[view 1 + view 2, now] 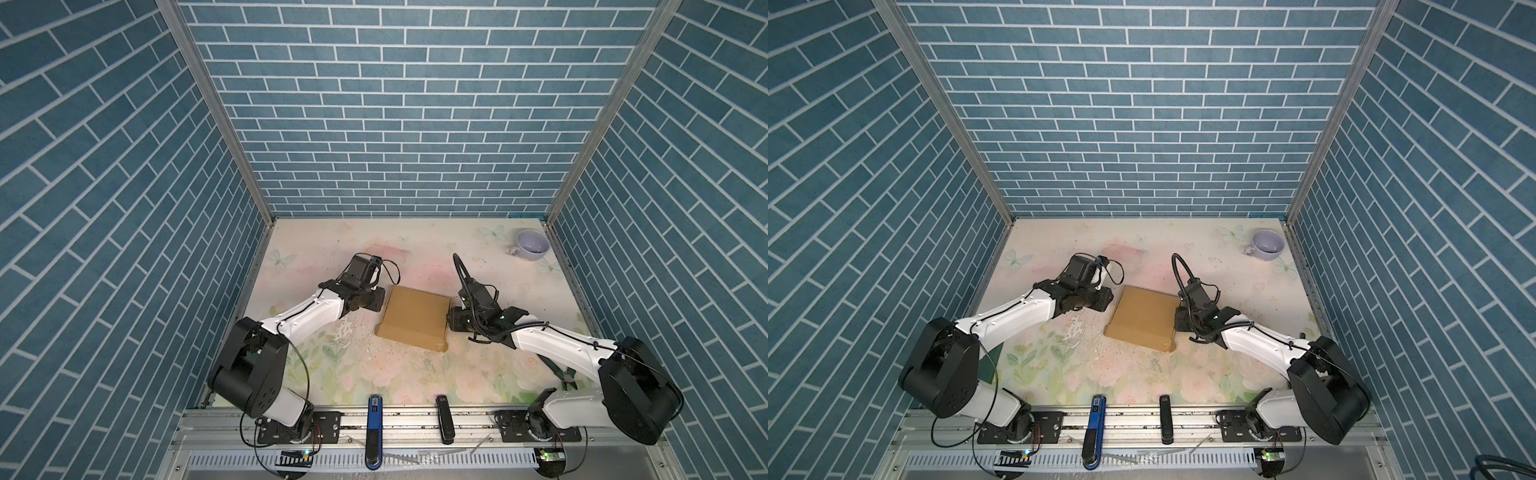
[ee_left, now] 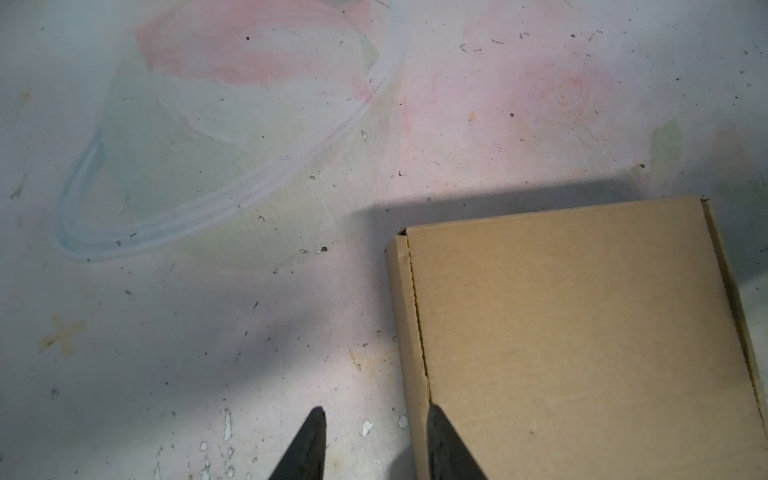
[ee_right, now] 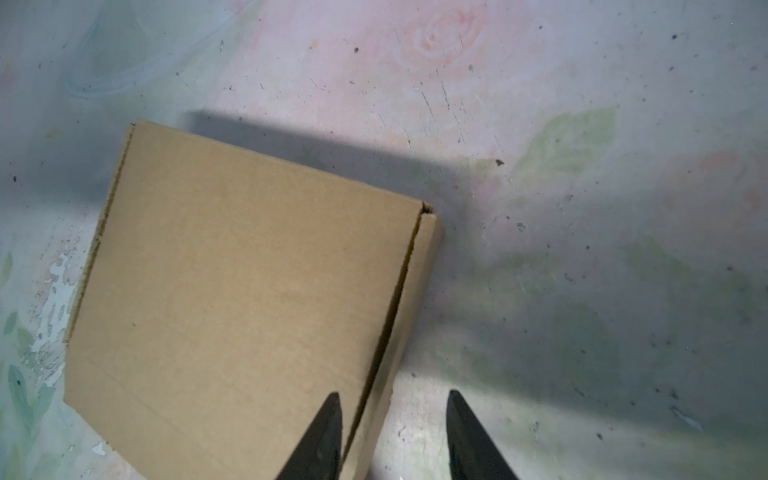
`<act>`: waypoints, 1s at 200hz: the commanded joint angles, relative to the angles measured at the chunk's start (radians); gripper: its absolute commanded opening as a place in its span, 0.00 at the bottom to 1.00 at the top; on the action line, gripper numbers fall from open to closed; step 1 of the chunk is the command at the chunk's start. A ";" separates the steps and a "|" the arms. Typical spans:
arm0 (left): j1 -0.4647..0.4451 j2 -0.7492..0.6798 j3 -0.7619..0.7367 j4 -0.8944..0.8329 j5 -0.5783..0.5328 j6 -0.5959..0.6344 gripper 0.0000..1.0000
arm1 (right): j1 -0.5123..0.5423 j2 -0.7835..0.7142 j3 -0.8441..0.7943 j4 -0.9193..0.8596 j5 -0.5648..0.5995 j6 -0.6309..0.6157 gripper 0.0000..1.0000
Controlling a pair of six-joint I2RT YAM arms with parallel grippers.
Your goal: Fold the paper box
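The paper box (image 1: pixel 415 318) (image 1: pixel 1144 318) is plain brown cardboard, lying flat with its lid down, mid-table in both top views. My left gripper (image 1: pixel 376 301) (image 1: pixel 1106 297) sits at its left side. In the left wrist view this gripper (image 2: pixel 376 411) is open, one fingertip (image 2: pixel 434 415) over the lid's edge of the box (image 2: pixel 582 332), the other over bare table. My right gripper (image 1: pixel 451 320) (image 1: pixel 1177 322) sits at the box's right side. Seen from the right wrist, it (image 3: pixel 394 394) is open too, straddling the side wall of the box (image 3: pixel 249 291).
A lilac cup (image 1: pixel 532 244) (image 1: pixel 1268 244) stands at the back right corner of the floral table. A blue tool (image 1: pixel 374 428) and a black one (image 1: pixel 444 419) lie on the front rail. Blue brick-pattern walls close off three sides.
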State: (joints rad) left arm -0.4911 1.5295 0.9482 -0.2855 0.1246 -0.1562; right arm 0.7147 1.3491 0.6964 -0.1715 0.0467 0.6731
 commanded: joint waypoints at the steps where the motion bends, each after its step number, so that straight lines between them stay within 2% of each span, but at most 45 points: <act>1: 0.011 0.034 0.039 -0.040 0.050 0.037 0.40 | -0.005 0.007 0.038 0.009 -0.007 -0.011 0.42; 50: 0.010 0.093 0.050 -0.008 0.099 0.026 0.37 | -0.006 0.007 0.020 0.016 -0.007 -0.001 0.42; 200: 0.010 0.161 0.052 0.000 0.086 0.026 0.31 | -0.007 -0.043 -0.009 0.000 0.013 0.000 0.42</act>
State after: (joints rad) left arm -0.4866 1.6669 0.9833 -0.2783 0.2214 -0.1406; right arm 0.7120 1.3308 0.6975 -0.1642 0.0425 0.6735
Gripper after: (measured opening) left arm 0.314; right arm 0.416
